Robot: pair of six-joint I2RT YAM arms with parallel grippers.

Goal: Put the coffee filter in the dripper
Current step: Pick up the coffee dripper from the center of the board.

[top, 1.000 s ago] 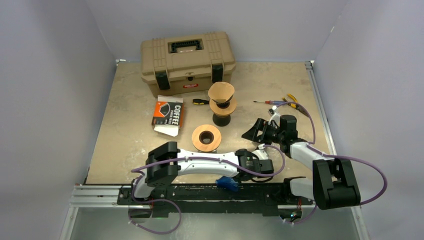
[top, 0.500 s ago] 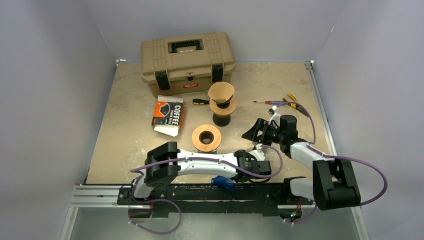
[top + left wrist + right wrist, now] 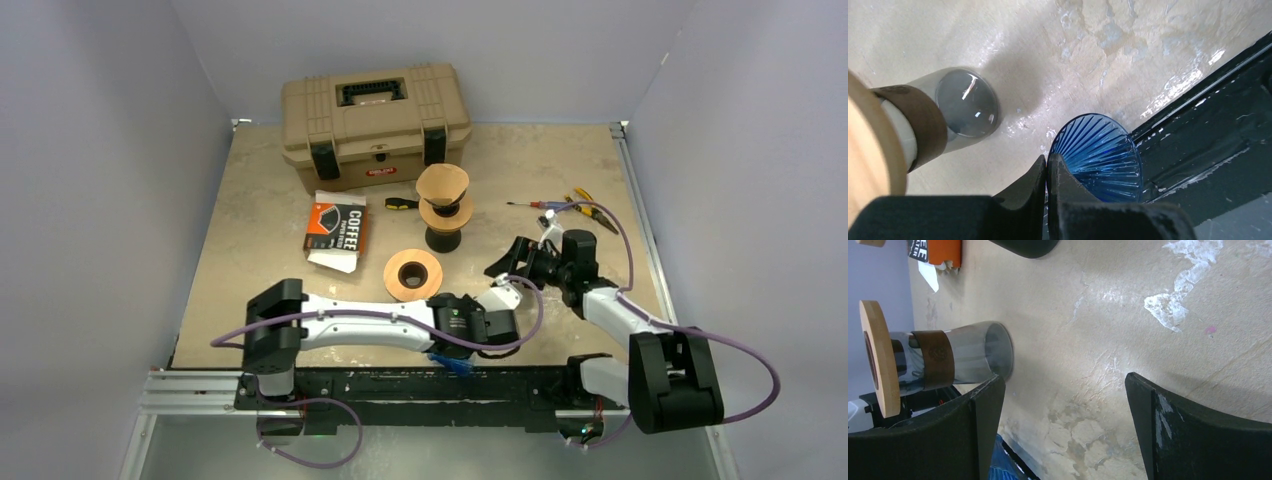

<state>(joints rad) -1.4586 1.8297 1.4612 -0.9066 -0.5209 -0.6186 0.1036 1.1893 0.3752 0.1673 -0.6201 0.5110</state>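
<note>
Beside the black rail (image 3: 1208, 150), the left hand (image 3: 1047, 166) pinches the blue dripper (image 3: 1100, 157) by its rim.

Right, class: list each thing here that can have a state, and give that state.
toolbox: lid shut.
filter box: flap open.
blue dripper: no filter inside, gripped at its rim.
glass jug: upright.
left gripper: shut on the blue dripper.
right gripper: open, holding nothing.
</note>
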